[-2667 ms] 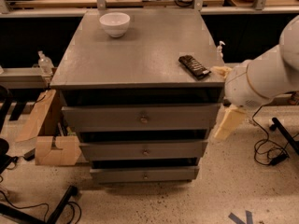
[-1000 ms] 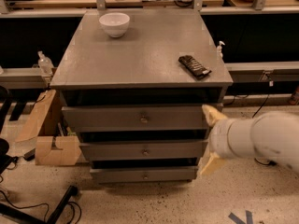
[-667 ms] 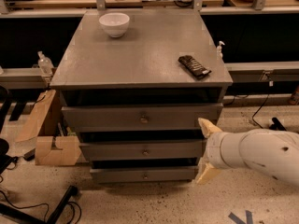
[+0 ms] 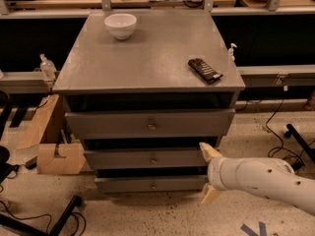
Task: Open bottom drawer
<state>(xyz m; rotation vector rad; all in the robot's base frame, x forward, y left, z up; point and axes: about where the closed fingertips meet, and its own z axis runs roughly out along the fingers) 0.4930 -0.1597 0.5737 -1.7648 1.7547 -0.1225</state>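
Observation:
The grey cabinet [image 4: 147, 58] has three drawers. The bottom drawer [image 4: 147, 184] is the slimmest front, lowest down, with a small round knob [image 4: 153, 185] at its centre; it looks closed. My gripper [image 4: 209, 173] reaches in from the lower right on a white arm. Its two tan fingers are spread apart, one [image 4: 209, 152] at the middle drawer's right end, the other [image 4: 209, 194] just right of the bottom drawer's right end. It holds nothing and is well right of the knob.
A white bowl [image 4: 120, 25] and a dark flat bar [image 4: 204, 70] lie on the cabinet top. Cardboard pieces [image 4: 54, 156] lean at the left. Cables and a black stand leg [image 4: 64, 215] lie on the floor. Middle drawer [image 4: 150, 158] and top drawer [image 4: 150, 124] are above.
My arm has come down from beside the cabinet's upper right and moved left, bringing the gripper low to the level of the middle and bottom drawers. The drawers have not moved.

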